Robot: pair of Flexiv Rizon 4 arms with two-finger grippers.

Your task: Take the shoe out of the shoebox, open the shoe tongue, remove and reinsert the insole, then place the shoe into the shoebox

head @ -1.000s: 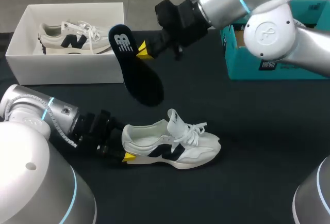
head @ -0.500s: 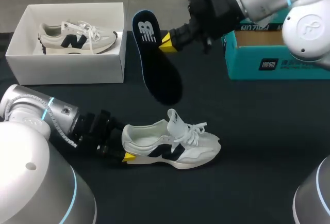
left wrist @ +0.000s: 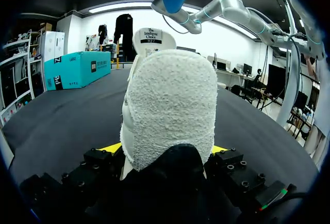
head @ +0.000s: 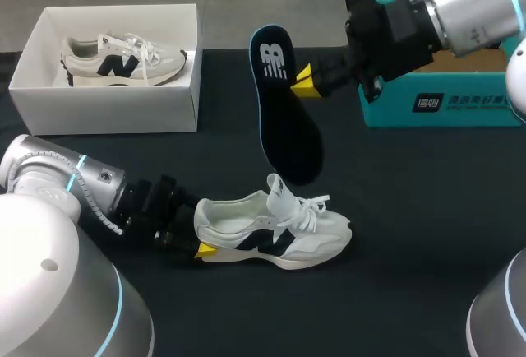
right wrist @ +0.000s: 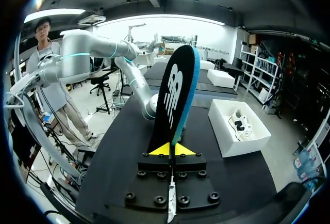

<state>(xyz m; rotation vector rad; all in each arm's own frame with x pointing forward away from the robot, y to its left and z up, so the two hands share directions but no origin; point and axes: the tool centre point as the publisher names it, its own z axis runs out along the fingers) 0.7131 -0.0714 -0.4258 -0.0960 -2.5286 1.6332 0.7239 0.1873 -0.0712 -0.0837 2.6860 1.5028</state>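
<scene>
A white sneaker with a dark side logo lies on the black table, toe to the right, tongue raised. My left gripper holds its heel, one yellow finger on each side. In the left wrist view the fleecy heel fills the gap between those fingers. My right gripper is shut on a dark insole with a blue rim. It grips the insole at the heel end, and the insole hangs in the air above the sneaker. The right wrist view shows the insole standing up from the closed yellow tips.
A white open shoebox stands at the back left with a second matching sneaker inside. A teal cardboard box sits at the back right, behind my right arm. Black table stretches between and in front of them.
My right arm has carried the insole to the right, from near the white shoebox to above the sneaker's tongue. The left arm and the sneaker have not moved.
</scene>
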